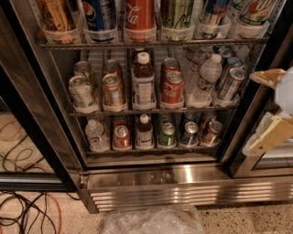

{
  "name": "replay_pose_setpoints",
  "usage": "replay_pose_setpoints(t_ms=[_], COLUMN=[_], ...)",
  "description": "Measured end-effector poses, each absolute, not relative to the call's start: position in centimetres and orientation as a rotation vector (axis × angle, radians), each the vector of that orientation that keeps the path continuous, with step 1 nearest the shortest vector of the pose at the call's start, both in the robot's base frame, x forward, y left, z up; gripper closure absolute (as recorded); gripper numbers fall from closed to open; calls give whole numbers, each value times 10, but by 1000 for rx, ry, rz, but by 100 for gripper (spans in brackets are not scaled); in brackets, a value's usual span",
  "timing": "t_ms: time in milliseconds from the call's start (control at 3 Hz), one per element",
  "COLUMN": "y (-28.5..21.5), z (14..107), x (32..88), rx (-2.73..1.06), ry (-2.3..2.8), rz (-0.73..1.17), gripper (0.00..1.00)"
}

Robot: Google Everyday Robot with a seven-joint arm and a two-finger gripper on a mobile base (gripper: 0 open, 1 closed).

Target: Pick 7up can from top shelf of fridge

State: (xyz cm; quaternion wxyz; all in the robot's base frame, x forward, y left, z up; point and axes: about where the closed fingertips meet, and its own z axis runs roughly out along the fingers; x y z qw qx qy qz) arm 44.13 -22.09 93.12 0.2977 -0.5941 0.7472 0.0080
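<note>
- Drinks are stacked on wire racks inside the fridge (183,176), whose stainless base and grille are seen below the shelves.
- The top shelf (91,45) runs along the upper edge of the view, and a row of upright cans is set on it in clear cup holders (142,34).
- The 7up can (253,10) is found at the far right end of that row, standing upright in its holder, with only its lower part in view.
- Further left in the same row, a green-yellow can (176,13) and a red Coca-Cola can (139,13) are lined up.
- The gripper (271,106) is held at the right edge of the view, in front of the fridge's right frame, lower than the 7up can and apart from it.
- Its two tan fingers (267,77) are spread wide, one above the other, and nothing is held between them.
- Tilted cans and bottles are carried on the two lower racks, among them a brown bottle (143,82) in the middle.
- Cables (27,215) are strewn over the floor (229,215) at the lower left, and a clear plastic bag (153,221) is seen at the bottom edge.
</note>
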Motion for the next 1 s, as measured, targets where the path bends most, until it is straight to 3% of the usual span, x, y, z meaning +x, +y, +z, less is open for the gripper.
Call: replay_pose_setpoints(t_ms=[1000], y=[-220], z=[917], x=[459], rx=[-1352], ry=[1737], rz=[156], gripper=[0])
